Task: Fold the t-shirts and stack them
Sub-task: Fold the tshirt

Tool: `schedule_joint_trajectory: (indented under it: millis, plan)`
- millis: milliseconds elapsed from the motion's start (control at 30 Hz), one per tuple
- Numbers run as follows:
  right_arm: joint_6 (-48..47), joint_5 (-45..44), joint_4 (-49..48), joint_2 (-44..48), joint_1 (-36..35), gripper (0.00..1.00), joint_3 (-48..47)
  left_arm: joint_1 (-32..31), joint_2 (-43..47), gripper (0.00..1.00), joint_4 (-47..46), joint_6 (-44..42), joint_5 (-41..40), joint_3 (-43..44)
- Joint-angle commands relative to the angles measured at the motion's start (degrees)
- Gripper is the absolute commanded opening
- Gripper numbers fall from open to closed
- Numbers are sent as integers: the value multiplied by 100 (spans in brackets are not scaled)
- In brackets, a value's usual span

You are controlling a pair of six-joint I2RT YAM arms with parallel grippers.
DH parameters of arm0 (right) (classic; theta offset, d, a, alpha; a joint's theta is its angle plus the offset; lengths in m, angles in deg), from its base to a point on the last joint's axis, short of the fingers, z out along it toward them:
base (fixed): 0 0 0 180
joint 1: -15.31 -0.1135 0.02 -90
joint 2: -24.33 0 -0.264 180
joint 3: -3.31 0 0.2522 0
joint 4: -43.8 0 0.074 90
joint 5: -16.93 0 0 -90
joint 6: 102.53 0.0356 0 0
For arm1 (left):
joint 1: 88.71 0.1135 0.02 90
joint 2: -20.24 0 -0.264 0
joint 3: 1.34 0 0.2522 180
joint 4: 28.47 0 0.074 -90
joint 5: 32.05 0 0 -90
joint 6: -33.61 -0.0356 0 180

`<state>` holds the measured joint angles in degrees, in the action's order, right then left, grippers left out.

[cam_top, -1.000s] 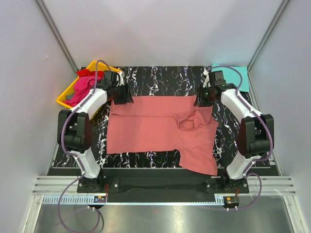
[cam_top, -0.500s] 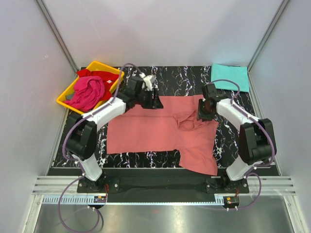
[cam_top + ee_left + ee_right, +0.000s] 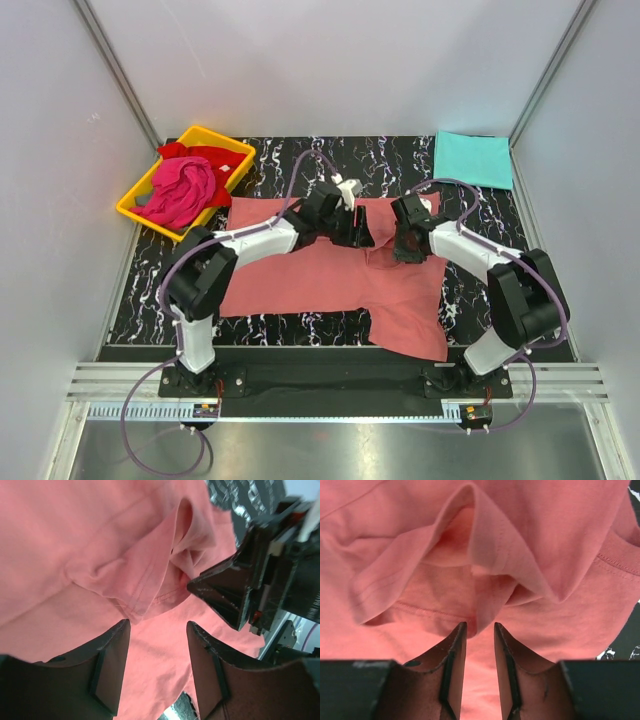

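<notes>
Two grippers: both sit low over one bunched fold of cloth at mid-table, tips facing each other, near but apart.
Left gripper (image 3: 157,647): fingers half open with nothing between them, over flat pink cloth just beside the fold.
Right gripper (image 3: 479,647): fingers drawn close, leaving a narrow slit. The lower edge of the fold seems to lie just ahead of the tips rather than between them.
Four t-shirts: one of each colour.
Salmon-pink t-shirt (image 3: 300,270): spread across the centre of the table (image 3: 290,160), its right part reaching down towards the near edge. It is rumpled into the raised fold (image 3: 470,555) where the grippers meet.
Turquoise t-shirt (image 3: 472,158): folded flat at the far right corner, well apart from the rest.
Magenta t-shirt (image 3: 180,190): heaped in the tray.
Red t-shirt (image 3: 215,158): in the same tray, behind the magenta one.
One yellow tray (image 3: 130,208): far left corner.
Hidden: most of the red t-shirt lies under the magenta heap. From above, both arms cover the fold and part of the pink shirt's far edge. Both wrist views cut off the other shirts and the tray.
</notes>
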<state>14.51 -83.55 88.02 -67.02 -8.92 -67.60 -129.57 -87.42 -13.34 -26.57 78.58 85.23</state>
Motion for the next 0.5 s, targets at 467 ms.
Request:
schedule_joint_trajectory:
  millis: [467]
  plan:
    - [318, -552, -532, 415, -21, 0, 520, -159, -740, 56, 278, 1052, -665, 515]
